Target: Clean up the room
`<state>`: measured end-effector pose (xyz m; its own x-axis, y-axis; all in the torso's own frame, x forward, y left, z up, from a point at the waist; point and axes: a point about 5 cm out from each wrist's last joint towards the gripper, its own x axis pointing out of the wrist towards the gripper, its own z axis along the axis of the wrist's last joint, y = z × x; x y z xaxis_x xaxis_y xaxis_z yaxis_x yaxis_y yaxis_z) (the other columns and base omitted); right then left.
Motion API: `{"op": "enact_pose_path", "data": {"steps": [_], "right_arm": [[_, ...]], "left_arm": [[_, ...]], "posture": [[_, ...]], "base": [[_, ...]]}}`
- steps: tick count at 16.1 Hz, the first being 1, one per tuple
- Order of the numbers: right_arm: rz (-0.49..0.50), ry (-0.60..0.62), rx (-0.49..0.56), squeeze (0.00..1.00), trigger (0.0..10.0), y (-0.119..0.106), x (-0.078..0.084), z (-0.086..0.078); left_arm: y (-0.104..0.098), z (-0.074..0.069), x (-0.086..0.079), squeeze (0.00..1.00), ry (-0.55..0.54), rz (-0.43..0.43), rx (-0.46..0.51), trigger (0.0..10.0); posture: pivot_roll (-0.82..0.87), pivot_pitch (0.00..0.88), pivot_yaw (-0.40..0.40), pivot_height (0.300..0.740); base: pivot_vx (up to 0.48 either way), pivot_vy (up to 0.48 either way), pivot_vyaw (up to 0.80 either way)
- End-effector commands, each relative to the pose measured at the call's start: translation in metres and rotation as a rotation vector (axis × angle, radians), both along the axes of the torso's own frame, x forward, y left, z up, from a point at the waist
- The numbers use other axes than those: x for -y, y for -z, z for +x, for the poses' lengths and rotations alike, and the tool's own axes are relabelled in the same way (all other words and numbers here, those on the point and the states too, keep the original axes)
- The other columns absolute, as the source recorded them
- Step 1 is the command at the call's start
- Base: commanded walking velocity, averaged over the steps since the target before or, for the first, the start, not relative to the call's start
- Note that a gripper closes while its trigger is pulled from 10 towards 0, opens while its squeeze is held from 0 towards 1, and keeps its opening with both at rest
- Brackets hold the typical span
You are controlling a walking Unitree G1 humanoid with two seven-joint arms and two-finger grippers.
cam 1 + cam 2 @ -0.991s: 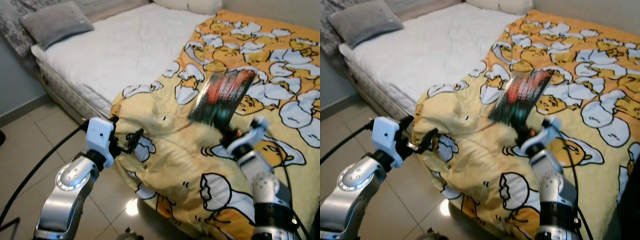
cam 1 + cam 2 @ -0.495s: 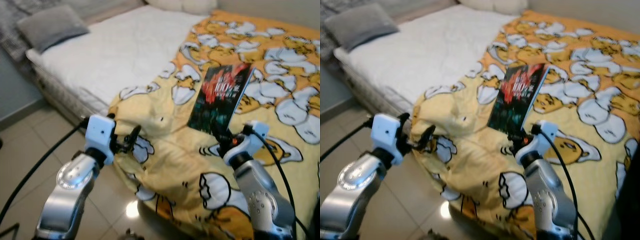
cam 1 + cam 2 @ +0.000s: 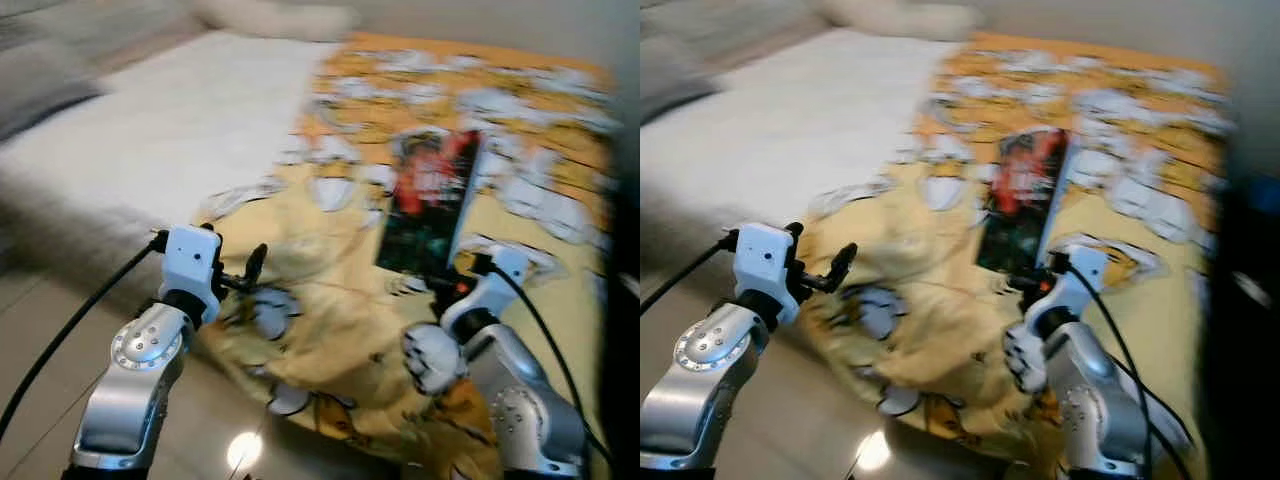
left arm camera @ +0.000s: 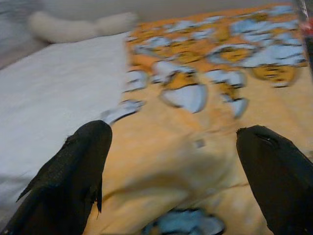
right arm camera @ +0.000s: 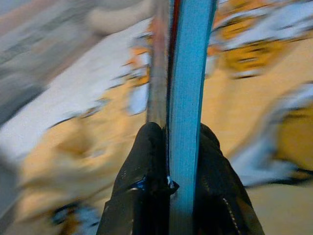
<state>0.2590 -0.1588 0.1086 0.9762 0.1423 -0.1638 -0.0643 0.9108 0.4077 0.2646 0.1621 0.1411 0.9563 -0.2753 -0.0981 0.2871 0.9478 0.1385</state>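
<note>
A book [image 3: 430, 195] is being held upright in the right gripper [image 3: 447, 280], clamped by its lower edge; in the right wrist view the two black fingers [image 5: 142, 176] are seen pressed against either side of it, with its blue page edge [image 5: 188, 88] running up between them. The book, with its dark cover marked in red, is being held above the yellow blanket [image 3: 330, 320], which is printed with white and orange cartoon shapes and is lying rumpled over the near corner of the bed [image 3: 150, 140]. The left gripper [image 3: 252, 272] is being held with its fingers [image 4: 73, 181] spread wide and nothing between them, just at the blanket's bulging edge. Beyond the blanket a white mattress is being shown bare, with a pale pillow [image 3: 275, 18] at its far end. Pale floor tiles [image 3: 40, 330] are seen below the bed. The head views are being blurred by motion.
</note>
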Motion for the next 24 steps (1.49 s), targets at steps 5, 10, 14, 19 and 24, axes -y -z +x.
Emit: {"op": "enact_pose_path", "data": {"steps": [5, 10, 14, 19, 24], "right_arm": [[-0.020, 0.005, 0.028, 0.00, 10.0, -0.009, -0.004, 0.003], [-0.030, -0.001, 0.015, 0.00, 10.0, -0.007, -0.007, 0.002], [-0.032, -0.002, 0.014, 0.00, 10.0, -0.007, -0.007, 0.002], [-0.031, -0.006, -0.010, 0.00, 10.0, -0.003, -0.011, 0.001], [-0.053, -0.009, -0.013, 0.00, 10.0, -0.003, -0.009, 0.004]], "left_arm": [[0.003, 0.002, -0.004, 0.45, -0.030, -0.041, -0.045, 10.0], [0.002, 0.002, -0.006, 0.44, -0.034, -0.022, -0.032, 10.0], [0.003, 0.001, -0.006, 0.44, -0.036, -0.022, -0.033, 10.0], [0.005, -0.002, -0.010, 0.45, -0.048, -0.016, -0.043, 10.0], [0.004, -0.004, -0.014, 0.43, -0.064, -0.009, -0.047, 10.0]], "posture": [[-0.01, 0.000, 0.046, 0.740], [-0.01, 0.000, 0.037, 0.740], [-0.01, 0.000, 0.037, 0.740], [0.01, 0.000, 0.027, 0.740], [0.04, 0.000, 0.011, 0.740]], "base": [[0.000, 0.392, -0.48], [0.000, 0.368, -0.80], [0.000, 0.371, -0.80], [0.000, 0.371, -0.16], [0.000, 0.371, -0.17]]}}
